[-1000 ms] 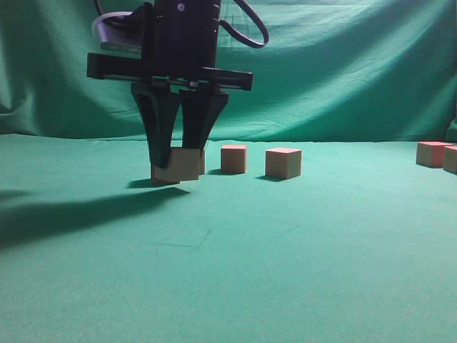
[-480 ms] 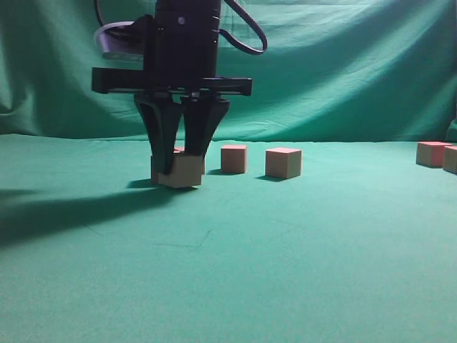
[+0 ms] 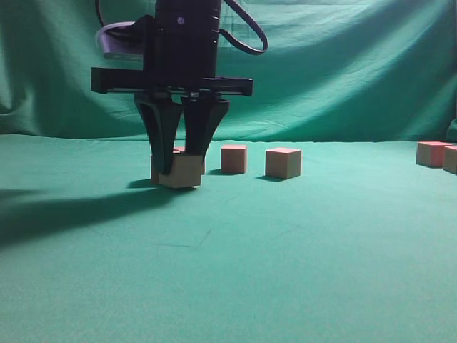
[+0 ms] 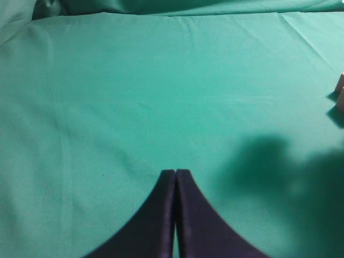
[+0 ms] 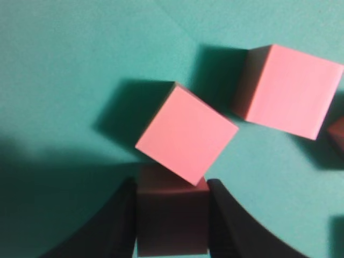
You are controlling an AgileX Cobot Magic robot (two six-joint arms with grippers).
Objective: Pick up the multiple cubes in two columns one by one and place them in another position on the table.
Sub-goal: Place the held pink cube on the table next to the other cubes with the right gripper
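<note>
At left-centre, your right gripper (image 3: 180, 166) pinches cube (image 3: 180, 171) low beside neighbour cubes (image 3: 233, 158); left gripper (image 4: 175, 183) pressed together; two cubes (image 3: 433, 153) lie far right.

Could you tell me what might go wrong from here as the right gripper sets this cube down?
The held cube in the right gripper sits right against a neighbouring cube, which lies skewed; opening or lifting away could nudge it further. The fingers might also drag the released cube on retreat.
</note>
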